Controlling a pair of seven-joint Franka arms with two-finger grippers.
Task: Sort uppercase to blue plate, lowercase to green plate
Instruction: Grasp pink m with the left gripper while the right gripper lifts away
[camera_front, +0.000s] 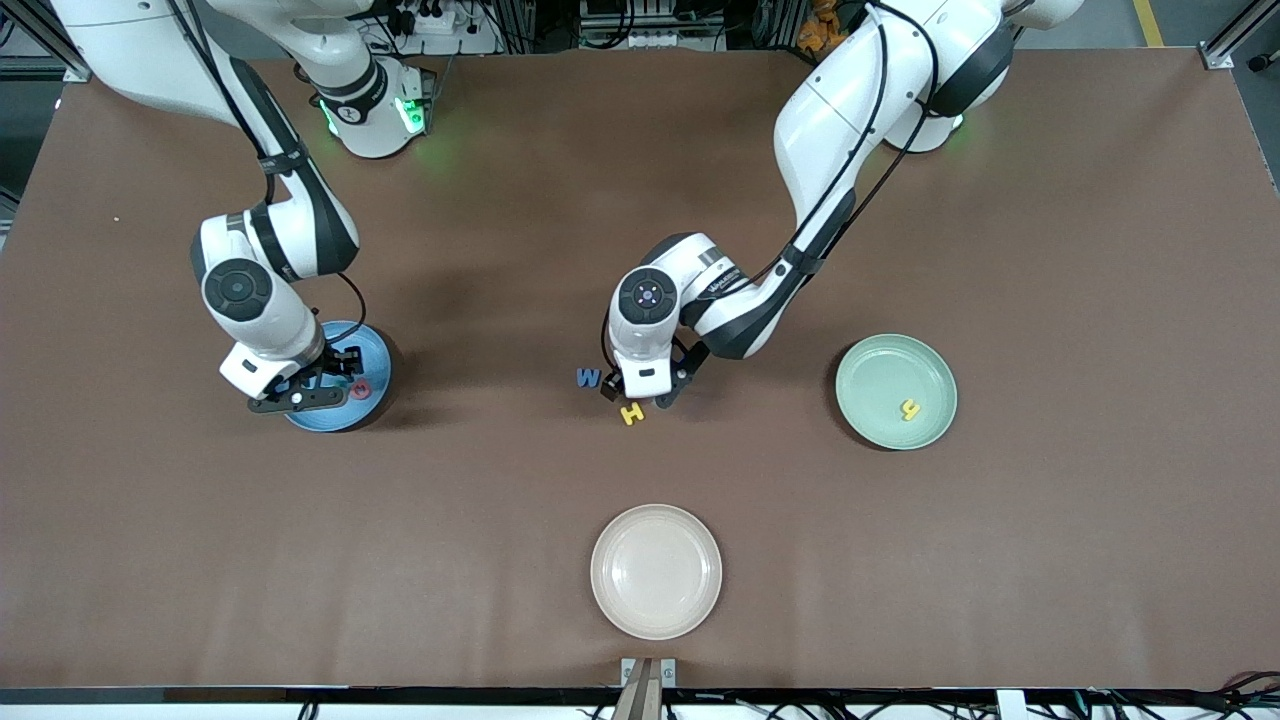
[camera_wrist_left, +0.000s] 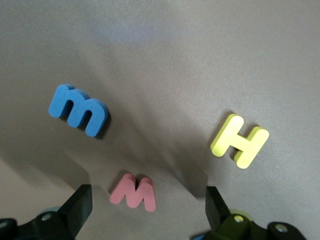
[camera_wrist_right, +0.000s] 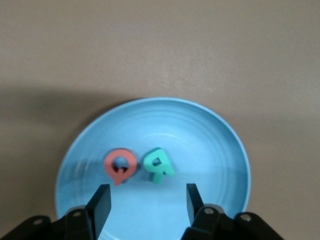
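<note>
1. Foam red Q (camera_wrist_right: 120, 165) and teal R (camera_wrist_right: 159, 165) lie flat in the glossy round blue plate (camera_wrist_right: 210, 150), under the right tool (camera_wrist_right: 147, 197), fingers apart.
2. Left tool (camera_wrist_left: 147, 200), wide, hovers over the red w (camera_wrist_left: 134, 191), blue m (camera_wrist_left: 78, 109) and yellow H (camera_wrist_left: 240, 141) mid-counter.
3. Yellow h (camera_front: 909, 409) rests in the green plate (camera_front: 870, 375).

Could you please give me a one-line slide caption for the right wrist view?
Right gripper, fingers apart, over the blue plate holding a red Q and teal R.

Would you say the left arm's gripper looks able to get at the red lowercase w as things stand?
Probably yes: the left gripper hangs open right over the red w, which lies flat with bare table around it, apart from the blue m and yellow H.
</note>
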